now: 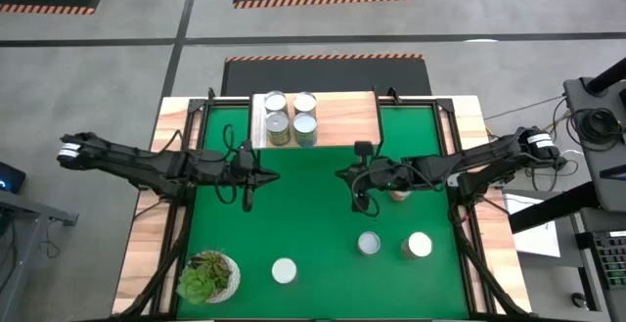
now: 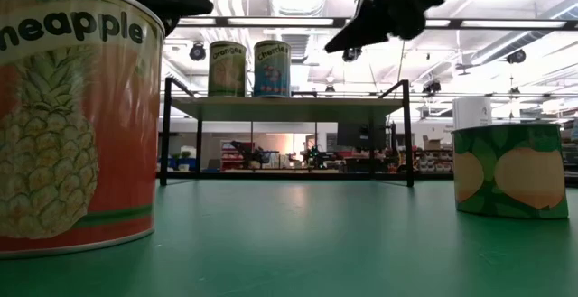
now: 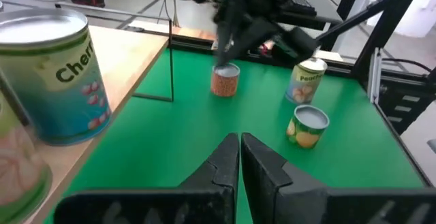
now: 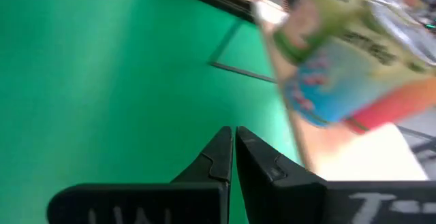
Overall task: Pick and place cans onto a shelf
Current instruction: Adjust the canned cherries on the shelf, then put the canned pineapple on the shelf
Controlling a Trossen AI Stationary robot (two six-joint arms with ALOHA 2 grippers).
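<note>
The shelf (image 1: 337, 118) stands at the table's far edge. Several cans (image 1: 290, 116) stand upright on its left part, among them a cherry-labelled one (image 3: 54, 81). Several more cans stand on the green mat: one near the front (image 1: 285, 270), two at the front right (image 1: 369, 243) (image 1: 419, 245), and one partly under my right arm (image 1: 398, 194). My left gripper (image 1: 274, 176) (image 3: 240, 149) hangs shut and empty above the mat, left of centre. My right gripper (image 1: 339, 175) (image 4: 234, 146) faces it from the right, also shut and empty.
A potted succulent (image 1: 207, 276) sits at the mat's front left corner. In the low view a pineapple can (image 2: 72, 125) looms at the left and a green can (image 2: 510, 171) at the right. The shelf's right part (image 1: 352, 116) is bare wood, and open mat lies between the two grippers.
</note>
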